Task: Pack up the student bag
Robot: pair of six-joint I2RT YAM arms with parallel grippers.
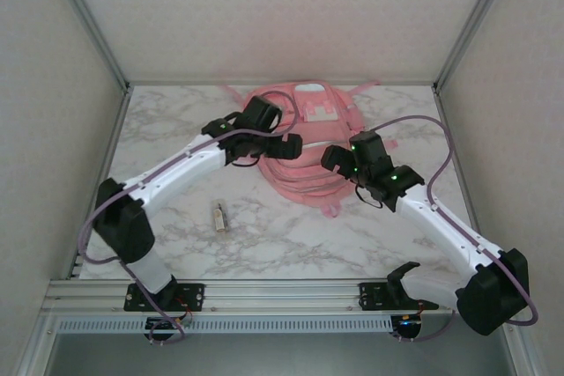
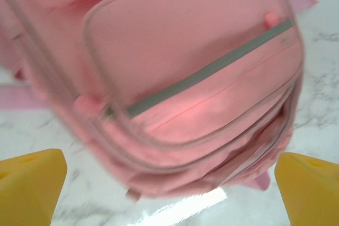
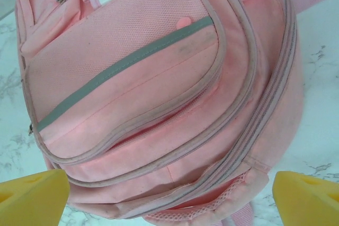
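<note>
The student bag is a large pink backpack lying front-up at the back middle of the marble table. My left gripper hovers over its left side, and my right gripper over its right side. In the left wrist view, which is blurred, the yellow fingertips stand far apart. The left gripper is open above the bag, near its lower edge. The right gripper is also open, with its fingertips wide apart over the bag. The zip nearest the right gripper gapes, showing pink mesh.
A small brownish cylinder lies on the table in front of the bag, to the left. Pale walls close in the table on three sides. A metal rail with the arm bases runs along the near edge.
</note>
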